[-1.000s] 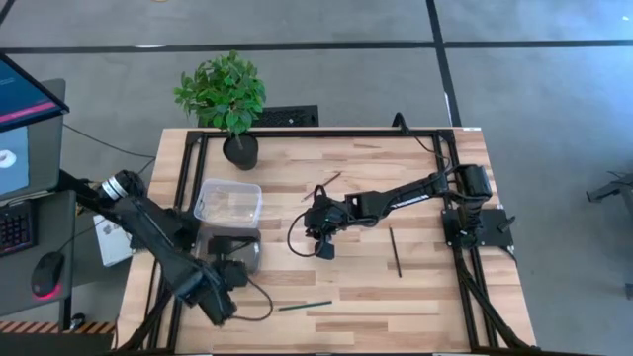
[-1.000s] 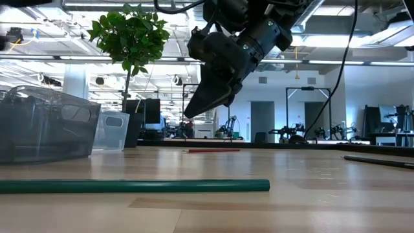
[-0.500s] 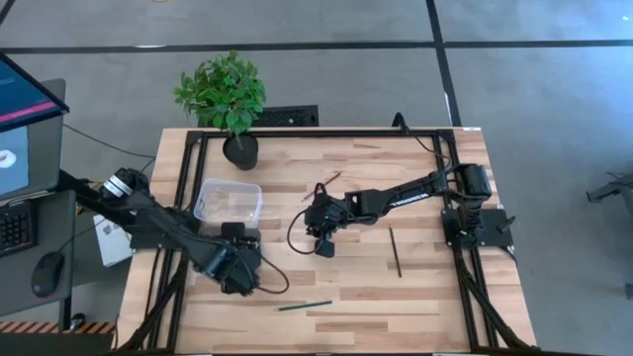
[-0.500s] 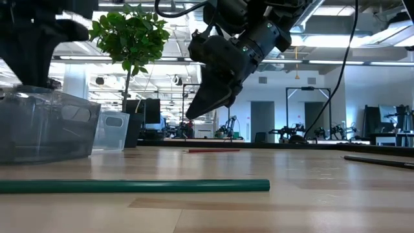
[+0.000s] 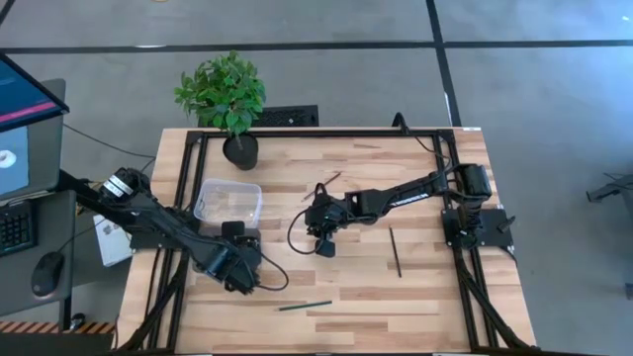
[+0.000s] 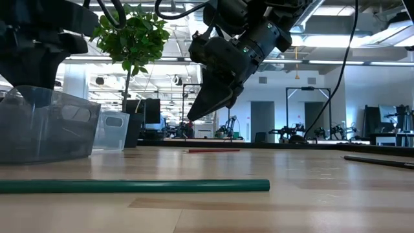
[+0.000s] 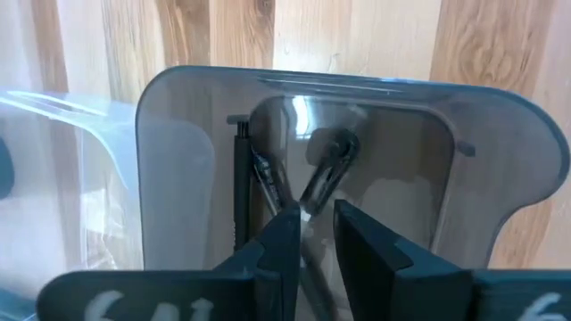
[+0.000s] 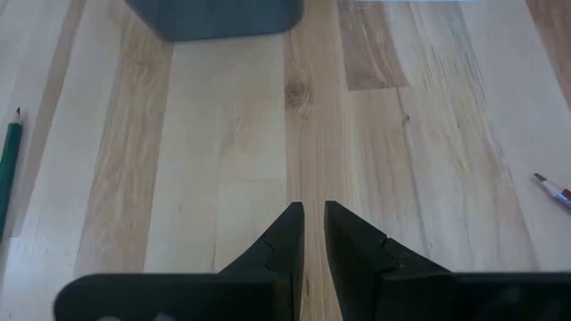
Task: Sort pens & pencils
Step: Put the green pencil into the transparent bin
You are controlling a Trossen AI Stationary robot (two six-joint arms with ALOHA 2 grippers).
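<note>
A: From above, the left claw point(image 5: 240, 272) hangs over the smoky bin point(image 7: 339, 160) beside the clear bin point(image 5: 228, 201). What's inside?

B: Only its wrist camera tells: dark pens point(image 7: 268, 187) lying there, fingers point(image 7: 284, 234) a narrow gap apart, empty.

A: And the right claw point(image 5: 321, 240)?

B: Mid-worktop point(image 5: 356, 287), narrow, empty. Green pencil point(image 5: 305, 306) near the front edge, black pen point(image 5: 395, 251) farther right.

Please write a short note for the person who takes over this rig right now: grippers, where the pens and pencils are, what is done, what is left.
Left gripper: over the smoky bin, fingers slightly apart, nothing seen between them.
Right gripper: above bare table at mid-table, fingers nearly together, empty.
Done: a few dark pens lie in the smoky bin.
Left: green pencil at the front, black pen on the right, thin stick toward the back.
</note>
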